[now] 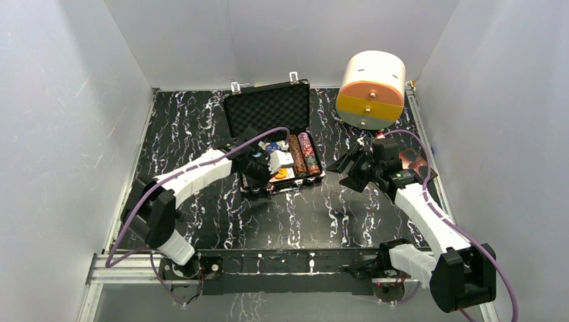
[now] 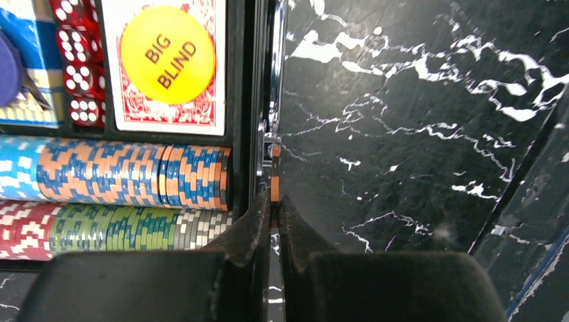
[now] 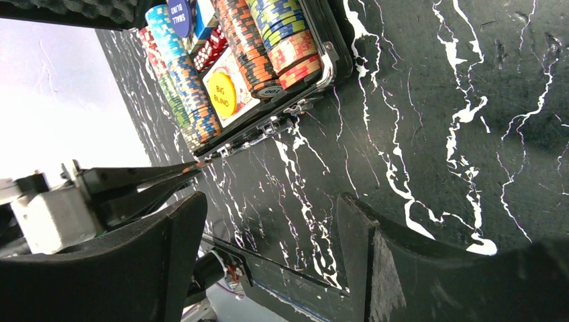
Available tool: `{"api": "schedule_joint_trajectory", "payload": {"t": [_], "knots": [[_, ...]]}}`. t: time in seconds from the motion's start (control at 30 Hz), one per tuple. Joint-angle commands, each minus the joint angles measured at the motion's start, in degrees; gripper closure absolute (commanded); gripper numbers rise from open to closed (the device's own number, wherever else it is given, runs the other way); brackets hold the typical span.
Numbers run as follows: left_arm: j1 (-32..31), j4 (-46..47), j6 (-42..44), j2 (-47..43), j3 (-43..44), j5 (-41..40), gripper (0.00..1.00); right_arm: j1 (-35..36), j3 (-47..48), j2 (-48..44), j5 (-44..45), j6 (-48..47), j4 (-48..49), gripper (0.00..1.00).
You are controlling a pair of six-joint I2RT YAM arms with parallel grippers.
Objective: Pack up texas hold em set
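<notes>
Black briefcase (image 1: 267,111): striped chips (image 2: 127,176), dice (image 2: 74,47), yellow disc (image 2: 168,55)

Left arm (image 1: 194,171), right arm (image 1: 423,208): white shell segments, black joint housings, black bases bolted on silver rail (image 1: 121,268). Purple cable (image 1: 259,137) runs along each arm, looping free near wrist. Left gripper (image 2: 274,201), right gripper (image 3: 268,201): matte black wedge-shaped fingers, lightly scuffed, tapering to thin tips.

The black, white-veined table (image 1: 194,127) is laid with three things: an open briefcase (image 1: 267,107), a white-and-orange cylindrical box (image 1: 371,90) and, at the right edge, a brown book (image 1: 417,161).
</notes>
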Motion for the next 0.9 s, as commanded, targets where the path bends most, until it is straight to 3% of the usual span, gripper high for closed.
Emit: {"api": "schedule_joint_trajectory", "payload": {"t": [0.0, 0.87], "knots": [[1.2, -4.4, 2.4, 1.3, 3.4, -2.0, 1.0, -0.3, 0.2, -1.1, -0.3, -0.5, 1.5, 0.21], [3.0, -1.9, 2.6, 4.8, 2.7, -7.1, 1.0, -0.4, -0.1, -0.6, -0.4, -0.8, 2.2, 0.21]]}}
